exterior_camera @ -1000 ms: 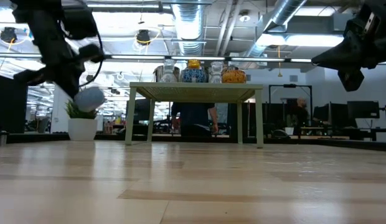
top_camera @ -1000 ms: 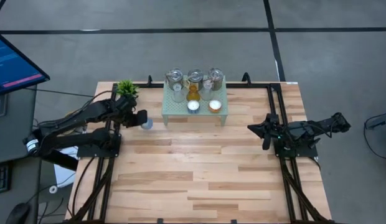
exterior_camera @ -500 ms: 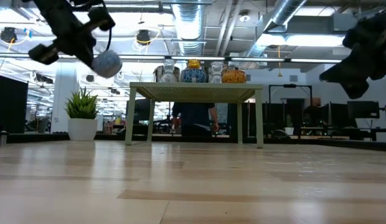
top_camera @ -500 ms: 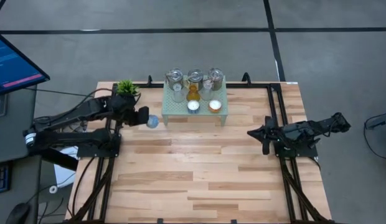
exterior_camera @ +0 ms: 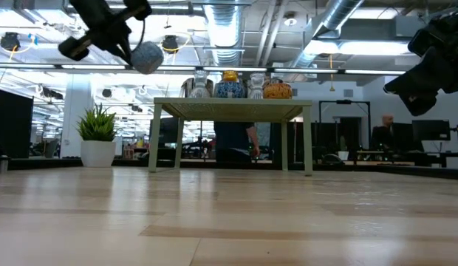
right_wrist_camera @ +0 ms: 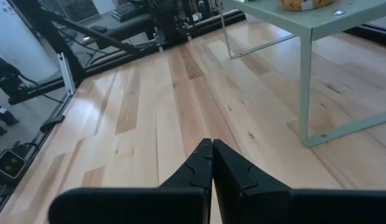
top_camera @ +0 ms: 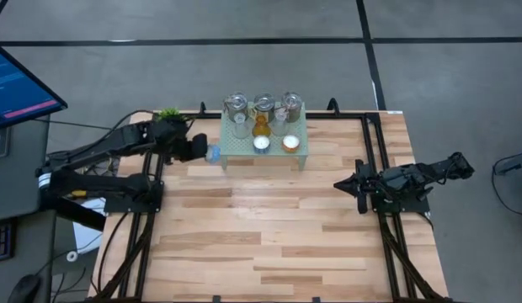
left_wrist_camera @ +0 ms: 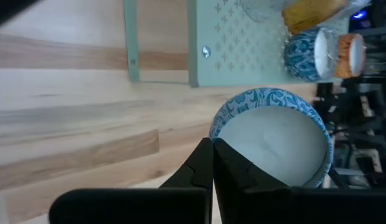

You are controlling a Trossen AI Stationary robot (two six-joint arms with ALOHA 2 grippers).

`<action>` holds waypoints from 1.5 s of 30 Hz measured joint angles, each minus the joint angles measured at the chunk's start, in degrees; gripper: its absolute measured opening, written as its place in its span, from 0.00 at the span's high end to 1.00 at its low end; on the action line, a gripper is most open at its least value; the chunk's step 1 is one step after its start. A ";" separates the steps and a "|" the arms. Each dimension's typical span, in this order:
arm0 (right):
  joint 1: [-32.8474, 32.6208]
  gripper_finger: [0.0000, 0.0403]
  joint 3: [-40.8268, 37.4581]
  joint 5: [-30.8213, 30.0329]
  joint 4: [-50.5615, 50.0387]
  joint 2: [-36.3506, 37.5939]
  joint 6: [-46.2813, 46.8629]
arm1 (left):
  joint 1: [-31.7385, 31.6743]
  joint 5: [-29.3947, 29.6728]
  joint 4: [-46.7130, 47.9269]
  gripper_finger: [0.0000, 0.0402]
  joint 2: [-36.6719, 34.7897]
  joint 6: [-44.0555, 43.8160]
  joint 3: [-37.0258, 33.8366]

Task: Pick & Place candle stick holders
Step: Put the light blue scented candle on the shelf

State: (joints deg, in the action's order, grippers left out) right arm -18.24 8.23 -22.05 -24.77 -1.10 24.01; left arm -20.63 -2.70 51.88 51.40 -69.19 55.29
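My left gripper is shut on a low blue-patterned tealight cup with white wax. It holds the cup in the air just left of the pale green mesh stand, above the level of the stand's top in the low view. On the stand are three silvery jars, clear glass cups, an amber cup, a blue-patterned tealight and an orange one. My right gripper is shut and empty above the table's right side. My left gripper pinches the cup's wall at its rim, on the side nearest the wrist, between its two fingers. The fingers come slanting down from the table's left. The cup is lifted clear and tilted, with its wax top turned toward the wrist.
A small green potted plant stands at the far left, partly under my left arm. Black rails run along both table sides. Bare wood lies between the stand and the near edge. People stand in the room behind.
My left gripper has risen with the tealight cup and carried it toward the table's right and far edges, up beside the stand. The cup has gone from below the stand's top to above it.
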 joint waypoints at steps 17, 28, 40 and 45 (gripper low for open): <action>0.02 1.00 -0.07 -0.28 0.29 0.00 1.09 | -1.69 1.90 -0.17 1.00 18.93 1.39 12.24; 0.04 1.00 -0.07 -0.29 0.40 -0.01 1.09 | -4.10 0.60 0.18 1.00 23.82 2.42 13.89; 0.02 1.00 -0.07 -0.30 0.43 -0.01 1.09 | -4.51 -0.56 -0.02 1.00 26.40 2.47 13.89; -0.02 1.00 -0.07 -0.32 0.44 0.00 1.09 | -4.51 -0.32 -0.21 1.00 25.87 2.49 13.89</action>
State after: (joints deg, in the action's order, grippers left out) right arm -18.26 8.16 -22.36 -24.34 -1.11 25.10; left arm -25.15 -3.02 51.66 77.26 -66.70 69.19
